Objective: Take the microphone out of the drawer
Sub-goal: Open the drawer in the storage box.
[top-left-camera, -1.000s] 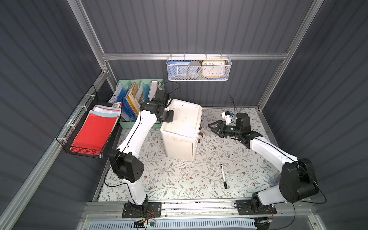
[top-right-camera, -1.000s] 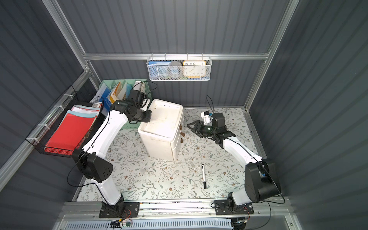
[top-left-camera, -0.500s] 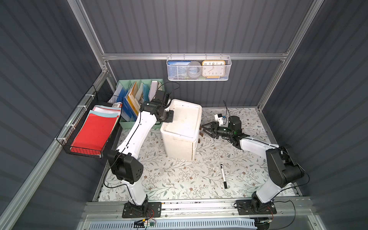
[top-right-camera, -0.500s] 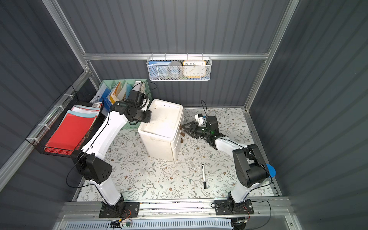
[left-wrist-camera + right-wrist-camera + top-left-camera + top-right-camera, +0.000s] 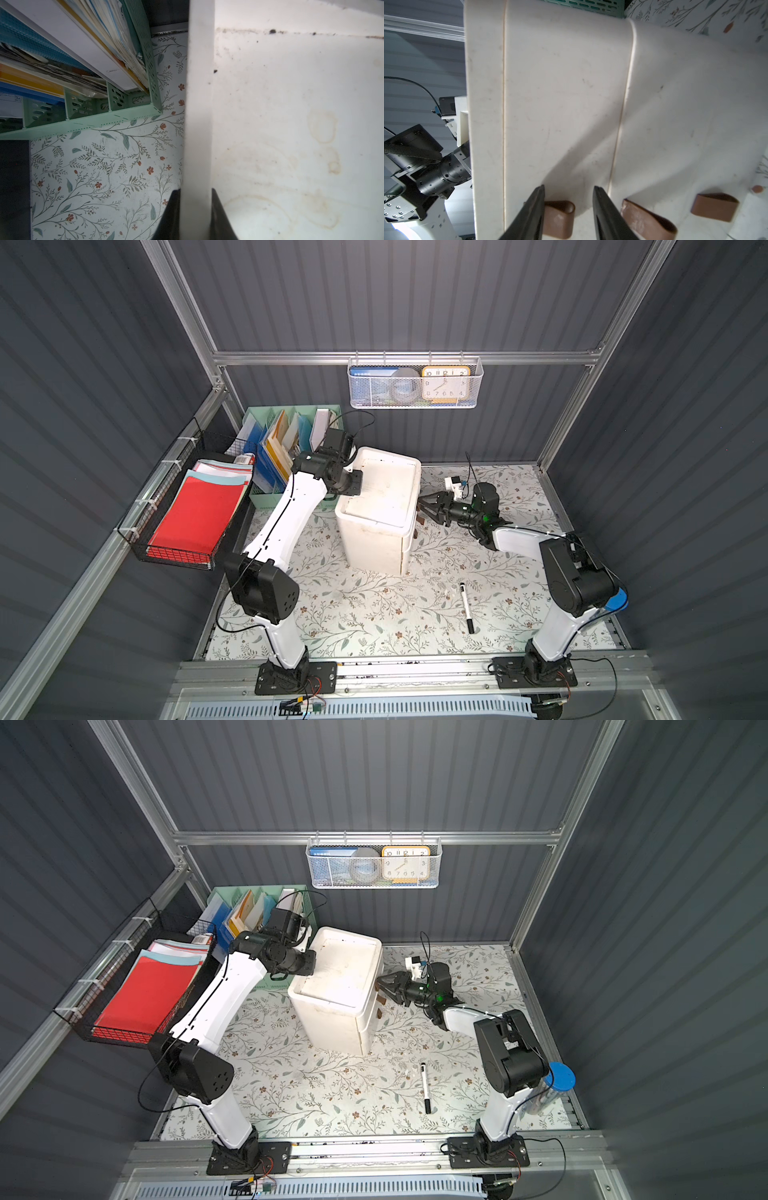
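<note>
A white drawer cabinet [image 5: 384, 493] [image 5: 340, 973] stands mid-table with all its drawers closed. The microphone is hidden. My left gripper [image 5: 353, 485] [image 5: 195, 190] is shut on the raised rim of the cabinet's top [image 5: 199, 104]. My right gripper [image 5: 420, 506] [image 5: 569, 187] is open at the cabinet front, its jaws on either side of the top drawer's brown loop handle [image 5: 559, 216]. One finger lies against the handle's side; a gap remains at the other finger. Two more brown handles [image 5: 645, 220] [image 5: 714, 206] sit on the lower drawers.
A green file organizer [image 5: 291, 439] stands close behind the left gripper. A wire basket of red folders [image 5: 187, 518] hangs on the left. A black-and-white marker [image 5: 465, 608] lies on the floral mat. A mesh basket with a clock [image 5: 415, 383] hangs on the back wall.
My right arm has moved left up to the cabinet front, and its jaws have narrowed around the top handle. The left gripper has stayed on the rim.
</note>
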`<state>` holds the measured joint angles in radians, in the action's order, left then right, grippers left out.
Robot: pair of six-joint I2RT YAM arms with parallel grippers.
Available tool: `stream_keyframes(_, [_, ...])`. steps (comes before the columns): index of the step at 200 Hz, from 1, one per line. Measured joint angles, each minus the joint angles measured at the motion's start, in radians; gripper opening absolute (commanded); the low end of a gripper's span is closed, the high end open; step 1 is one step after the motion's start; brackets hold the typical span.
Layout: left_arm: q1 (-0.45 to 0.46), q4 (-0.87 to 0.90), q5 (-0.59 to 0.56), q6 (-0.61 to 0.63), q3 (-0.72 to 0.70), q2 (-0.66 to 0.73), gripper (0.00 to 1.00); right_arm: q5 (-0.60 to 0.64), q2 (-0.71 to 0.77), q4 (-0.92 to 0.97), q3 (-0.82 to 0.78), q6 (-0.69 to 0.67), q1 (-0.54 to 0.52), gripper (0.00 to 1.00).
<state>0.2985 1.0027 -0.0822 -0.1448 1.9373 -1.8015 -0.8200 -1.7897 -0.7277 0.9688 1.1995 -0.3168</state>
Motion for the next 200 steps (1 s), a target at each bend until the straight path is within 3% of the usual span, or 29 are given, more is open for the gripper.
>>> stream_keyframes(100, [0.003,-0.023,-0.010,-0.040,-0.021,0.013,0.04,-0.031,0.043,0.021,0.000,0.006,-0.008,0.39])
stream_keyframes(141, [0.004,-0.024,-0.012,-0.053,-0.022,0.013,0.04,-0.058,0.060,0.064,0.000,-0.021,-0.011,0.20])
stream_keyframes(166, [0.004,-0.026,-0.012,-0.053,-0.023,0.013,0.04,-0.059,0.062,0.066,0.000,-0.037,-0.014,0.00])
stream_keyframes(200, [0.004,-0.028,-0.015,-0.056,-0.025,0.013,0.04,-0.047,0.062,0.071,0.000,-0.039,-0.014,0.00])
